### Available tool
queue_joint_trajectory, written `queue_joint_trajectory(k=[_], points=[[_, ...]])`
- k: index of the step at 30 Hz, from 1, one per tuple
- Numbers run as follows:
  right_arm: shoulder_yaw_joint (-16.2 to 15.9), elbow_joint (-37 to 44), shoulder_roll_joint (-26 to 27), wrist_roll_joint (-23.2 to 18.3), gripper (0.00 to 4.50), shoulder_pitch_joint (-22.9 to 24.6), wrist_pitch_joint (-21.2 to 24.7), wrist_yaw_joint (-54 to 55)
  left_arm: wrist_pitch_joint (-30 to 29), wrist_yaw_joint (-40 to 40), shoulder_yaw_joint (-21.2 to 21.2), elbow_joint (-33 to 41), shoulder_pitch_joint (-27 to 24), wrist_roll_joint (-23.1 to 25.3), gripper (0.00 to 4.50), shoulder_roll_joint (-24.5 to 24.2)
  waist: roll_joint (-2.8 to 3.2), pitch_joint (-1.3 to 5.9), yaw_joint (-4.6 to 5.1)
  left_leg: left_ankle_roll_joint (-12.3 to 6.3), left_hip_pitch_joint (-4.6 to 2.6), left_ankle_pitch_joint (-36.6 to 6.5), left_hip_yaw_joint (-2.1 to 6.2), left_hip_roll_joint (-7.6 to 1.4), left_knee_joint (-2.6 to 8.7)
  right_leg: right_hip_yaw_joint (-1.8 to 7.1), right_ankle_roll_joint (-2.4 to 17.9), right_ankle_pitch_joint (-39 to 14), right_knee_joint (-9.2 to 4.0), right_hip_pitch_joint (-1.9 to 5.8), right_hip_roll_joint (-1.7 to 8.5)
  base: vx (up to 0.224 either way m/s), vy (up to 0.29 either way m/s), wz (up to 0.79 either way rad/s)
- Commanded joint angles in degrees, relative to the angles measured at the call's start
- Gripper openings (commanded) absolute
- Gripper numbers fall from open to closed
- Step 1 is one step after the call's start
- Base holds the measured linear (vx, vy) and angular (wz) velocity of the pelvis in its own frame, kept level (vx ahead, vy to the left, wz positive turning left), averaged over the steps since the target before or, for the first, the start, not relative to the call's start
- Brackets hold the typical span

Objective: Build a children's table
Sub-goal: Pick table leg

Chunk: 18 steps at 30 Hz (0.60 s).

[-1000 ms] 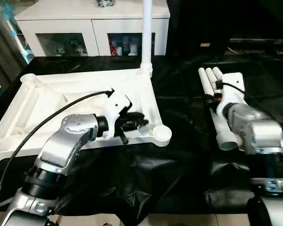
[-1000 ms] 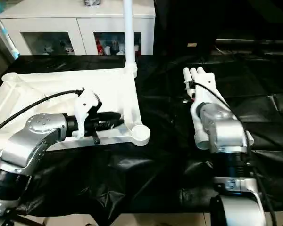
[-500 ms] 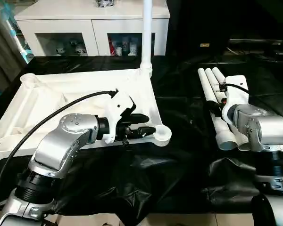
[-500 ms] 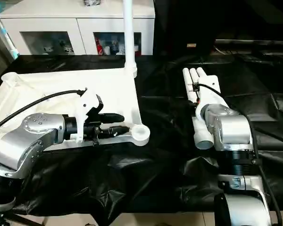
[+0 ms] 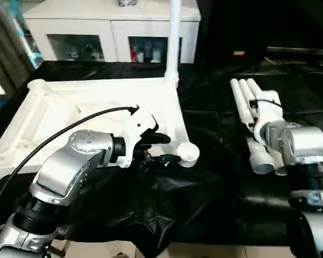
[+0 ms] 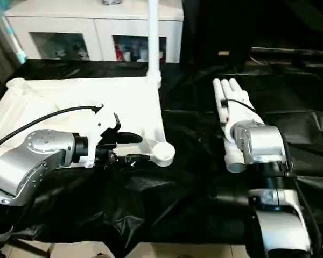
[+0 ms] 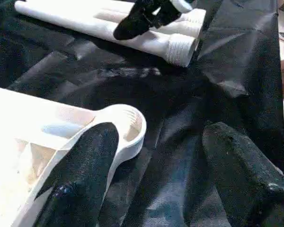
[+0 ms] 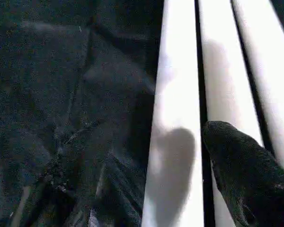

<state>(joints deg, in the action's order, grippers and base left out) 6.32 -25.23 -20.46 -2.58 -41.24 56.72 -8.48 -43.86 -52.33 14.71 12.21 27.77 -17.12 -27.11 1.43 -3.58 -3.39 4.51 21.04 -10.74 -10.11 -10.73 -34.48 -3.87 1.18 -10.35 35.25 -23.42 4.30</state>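
Lying upside down on the black cloth, the table top is carrying one upright leg at its far corner; the left gripper, jaws apart, is just beside the empty near corner socket. The right gripper, jaws partly open, is hanging over three loose legs, long axes running away from the robot, nearer this arm. No legible writing

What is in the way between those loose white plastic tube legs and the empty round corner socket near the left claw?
Nothing visible: bare black sheet separates the white tube legs from the empty round corner socket. The left gripper hovers open beside it.
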Motion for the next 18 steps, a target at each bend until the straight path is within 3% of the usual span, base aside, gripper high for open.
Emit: queue_joint_trajectory(k=[1,17,18], points=[[0.52,-0.97,-0.4,0.13,3.5,-1.42,-0.63,0.05,0.23,-0.6,0.87,0.16,0.88,-0.07,3.35,-0.59,-0.66,4.45,-0.08,-0.85,-0.17,-3.83,0.11,-1.14,3.31,2.69,11.38,-6.67,-3.25,3.77,2.85,0.0,0.0,0.0],[-0.22,-12.36,-0.54,-0.17,3.5,-2.82,-2.8,-1.97,0.8,-0.51,2.02,-0.27,0.87,0.44,3.35,-1.01,-0.9,4.59,-0.1,-1.33,-0.15,-3.56,0.11,-1.21,3.11,2.56,12.09,-6.82,-3.08,3.8,2.9,0.0,0.0,0.0],[-0.36,-13.98,-0.59,-0.11,3.34,-3.16,-3.15,-2.22,1.03,-0.51,2.2,-0.49,1.02,0.55,3.38,-1.09,-0.93,4.54,-0.04,-1.33,-0.16,-4.03,0.07,-1.19,3.09,2.54,12.16,-7.59,-3.17,3.76,2.88,0.0,0.0,0.0]])
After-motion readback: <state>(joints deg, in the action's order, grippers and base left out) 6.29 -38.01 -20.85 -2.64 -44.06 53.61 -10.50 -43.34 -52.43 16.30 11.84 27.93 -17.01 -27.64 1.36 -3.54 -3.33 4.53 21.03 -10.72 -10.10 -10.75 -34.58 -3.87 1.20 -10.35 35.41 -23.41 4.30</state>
